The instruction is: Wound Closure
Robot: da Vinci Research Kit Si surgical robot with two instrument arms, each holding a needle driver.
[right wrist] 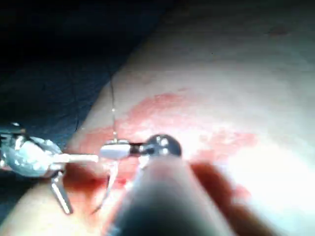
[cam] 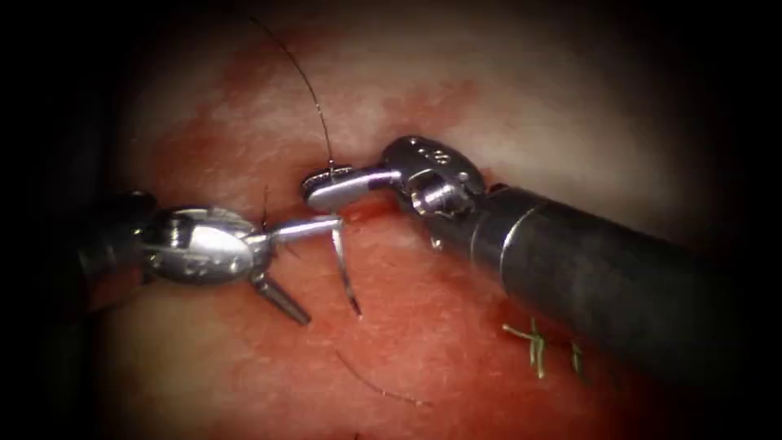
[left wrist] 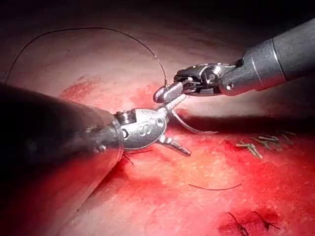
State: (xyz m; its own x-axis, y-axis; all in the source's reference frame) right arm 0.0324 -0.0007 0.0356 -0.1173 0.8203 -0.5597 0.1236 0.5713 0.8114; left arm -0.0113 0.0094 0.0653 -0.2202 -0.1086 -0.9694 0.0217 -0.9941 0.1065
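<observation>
Steel left tool (cam: 314,269), entering level from the left, jaws spread; dark-shafted right tool (cam: 330,186) pinches the curved steel needle (cam: 344,273) near its top, tip pointing near and down over the red tissue (cam: 456,367).

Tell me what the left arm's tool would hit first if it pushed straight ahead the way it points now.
Probably the curved steel needle, which hangs just off the tip of the left arm's tool, whose jaws stand open. Just beyond it is the right arm's tool, shut at the needle's thread end. Depth is uncertain.
</observation>
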